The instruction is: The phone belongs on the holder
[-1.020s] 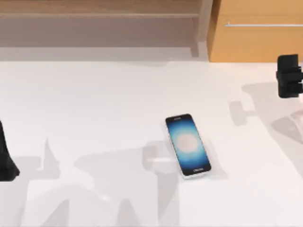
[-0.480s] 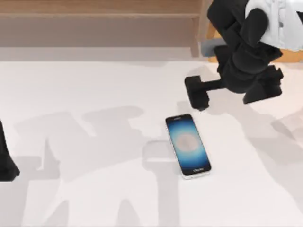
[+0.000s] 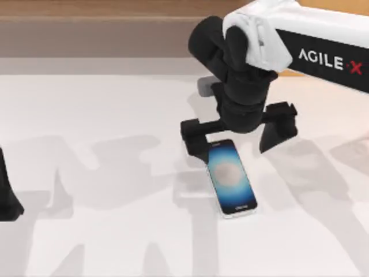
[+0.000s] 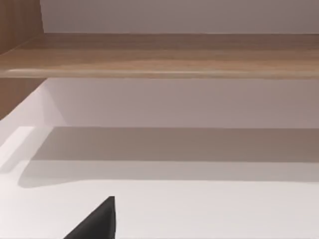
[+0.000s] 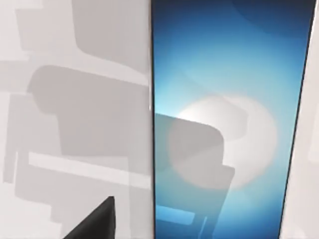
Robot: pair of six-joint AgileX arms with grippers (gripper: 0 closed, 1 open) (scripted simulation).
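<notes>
The phone [image 3: 232, 179] lies flat on the white table [image 3: 115, 115], slightly right of centre, its blue screen with a pale round centre facing up. My right gripper [image 3: 236, 134] hangs open over the phone's far end, one finger [image 3: 195, 137] to its left and the other to its right, touching nothing. Close below the right wrist camera the phone's screen [image 5: 224, 124] runs beside bare table, and a black fingertip [image 5: 97, 221] shows there. My left arm [image 3: 7, 196] is parked at the table's left edge. The holder is out of view.
A wooden shelf [image 3: 115, 23] runs along the back of the table; the same shelf [image 4: 164, 55] faces the left wrist camera. A wooden cabinet stands at the back right behind the right arm. Arm shadows fall across the tabletop.
My right arm swung in from the back right and now hangs over the phone's far end with its fingers spread. The phone and the left arm have not moved.
</notes>
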